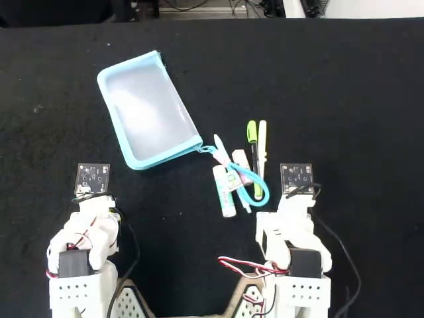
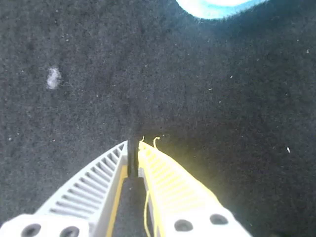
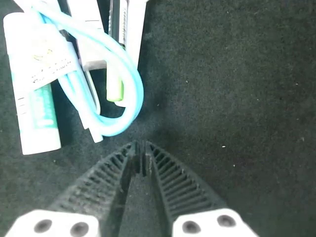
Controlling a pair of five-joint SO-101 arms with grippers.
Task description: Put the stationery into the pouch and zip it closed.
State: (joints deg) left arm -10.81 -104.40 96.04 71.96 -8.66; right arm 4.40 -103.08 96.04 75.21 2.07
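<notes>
A light blue pouch [image 1: 148,112] with a clear face lies at the back left of the black table; one corner of the pouch [image 2: 217,6] shows far ahead of my left gripper [image 2: 136,144], which is shut and holds nothing. The stationery lies in a pile at the middle, with the pouch's blue strap loop on top: a white and green glue stick [image 1: 224,191], a green highlighter [image 1: 254,149] and a white pen [image 1: 262,147]. My right gripper [image 3: 140,146] is shut and empty, just short of the pouch's strap loop [image 3: 126,94] and the glue stick [image 3: 35,94].
The black cloth [image 1: 344,99] covers the whole table, with open room to the right and far side. A small white fleck [image 2: 53,77] lies on the cloth. Both arm bases [image 1: 83,265] stand at the near edge.
</notes>
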